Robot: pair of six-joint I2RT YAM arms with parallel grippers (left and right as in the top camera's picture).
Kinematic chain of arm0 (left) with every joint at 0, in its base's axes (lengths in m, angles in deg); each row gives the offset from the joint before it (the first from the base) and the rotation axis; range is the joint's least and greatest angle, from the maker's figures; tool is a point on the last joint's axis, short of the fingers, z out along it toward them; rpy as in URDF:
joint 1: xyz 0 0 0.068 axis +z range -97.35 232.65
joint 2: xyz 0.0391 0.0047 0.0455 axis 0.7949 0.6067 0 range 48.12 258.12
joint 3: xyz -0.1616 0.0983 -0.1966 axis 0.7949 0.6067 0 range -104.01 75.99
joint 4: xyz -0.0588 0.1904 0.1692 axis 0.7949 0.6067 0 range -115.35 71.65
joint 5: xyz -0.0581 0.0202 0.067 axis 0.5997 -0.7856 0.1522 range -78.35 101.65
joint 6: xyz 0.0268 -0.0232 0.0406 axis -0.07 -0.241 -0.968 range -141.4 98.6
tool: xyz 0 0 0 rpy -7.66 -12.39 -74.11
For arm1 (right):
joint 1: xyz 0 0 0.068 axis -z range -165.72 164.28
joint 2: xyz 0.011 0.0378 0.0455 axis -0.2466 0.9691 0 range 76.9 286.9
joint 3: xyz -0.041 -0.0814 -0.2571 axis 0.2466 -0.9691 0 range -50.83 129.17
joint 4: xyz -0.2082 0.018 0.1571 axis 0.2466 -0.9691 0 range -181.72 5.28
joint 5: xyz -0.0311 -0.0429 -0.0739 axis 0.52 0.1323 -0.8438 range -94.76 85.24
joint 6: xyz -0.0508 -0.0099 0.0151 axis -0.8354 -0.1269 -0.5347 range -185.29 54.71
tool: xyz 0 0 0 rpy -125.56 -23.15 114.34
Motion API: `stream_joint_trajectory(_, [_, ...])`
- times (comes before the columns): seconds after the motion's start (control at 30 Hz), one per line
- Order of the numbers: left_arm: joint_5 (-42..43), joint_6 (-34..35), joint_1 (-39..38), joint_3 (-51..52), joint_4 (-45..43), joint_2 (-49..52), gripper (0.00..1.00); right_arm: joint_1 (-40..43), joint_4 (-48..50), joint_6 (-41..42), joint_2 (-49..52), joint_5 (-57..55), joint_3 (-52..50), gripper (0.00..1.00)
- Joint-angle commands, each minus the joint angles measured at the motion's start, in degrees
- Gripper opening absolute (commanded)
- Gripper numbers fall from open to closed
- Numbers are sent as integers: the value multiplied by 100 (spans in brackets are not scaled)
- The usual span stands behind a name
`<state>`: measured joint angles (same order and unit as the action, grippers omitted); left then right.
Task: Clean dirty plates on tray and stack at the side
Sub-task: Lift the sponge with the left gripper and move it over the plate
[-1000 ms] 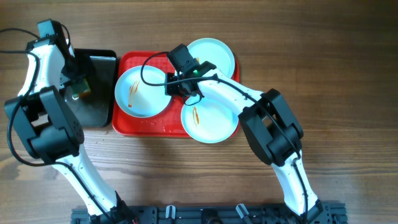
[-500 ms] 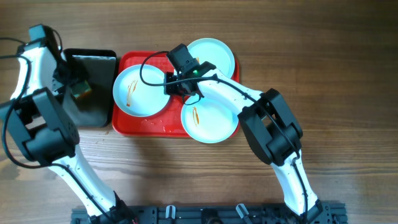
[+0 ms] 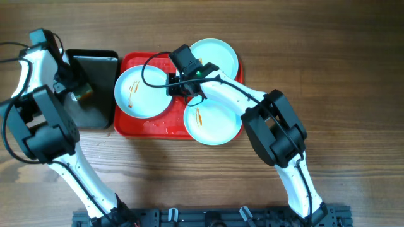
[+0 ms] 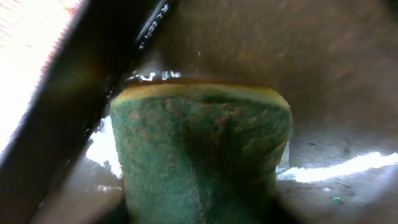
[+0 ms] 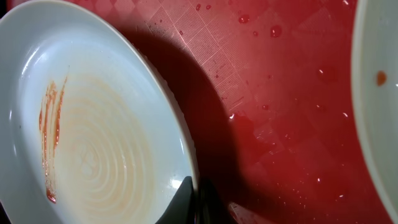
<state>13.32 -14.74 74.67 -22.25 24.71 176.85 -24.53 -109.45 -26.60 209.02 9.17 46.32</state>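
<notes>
Three pale blue-white plates sit on the red tray [image 3: 126, 124]. The left plate [image 3: 142, 91] has orange-red smears; my right gripper [image 3: 179, 89] is shut on its right rim, and the right wrist view shows the rim pinched between the jaws [image 5: 198, 199]. The front plate [image 3: 213, 121] has a smear. The back plate [image 3: 214, 55] has an orange smear. My left gripper [image 3: 77, 91] is over the black tray [image 3: 95, 110], shut on a green and yellow sponge [image 4: 202, 155].
The black tray is wet inside in the left wrist view [image 4: 348, 68]. Water drops lie on the red tray. Bare wooden table [image 3: 341, 75] surrounds both trays.
The left plate has shifted slightly left toward the tray's edge. My left arm has moved a little left and outward over the black tray.
</notes>
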Motion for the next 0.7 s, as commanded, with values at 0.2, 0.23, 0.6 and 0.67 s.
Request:
stream_joint_trajectory(0.2, [538,-26,-52,-195,234,-605,4,31,55,-101,107,42,79,5])
stream_joint_trajectory(0.23, [535,-50,-90,-197,328,-883,4,31,55,-101,107,42,79,5])
stream_joint_trajectory(0.6, [538,-518,-529,-190,850,-1366,4,166,59,-269,107,48,79,33])
stream_joint_trajectory(0.67, [529,-518,-739,-190,850,-1366,4,166,24,-267,107,48,79,29])
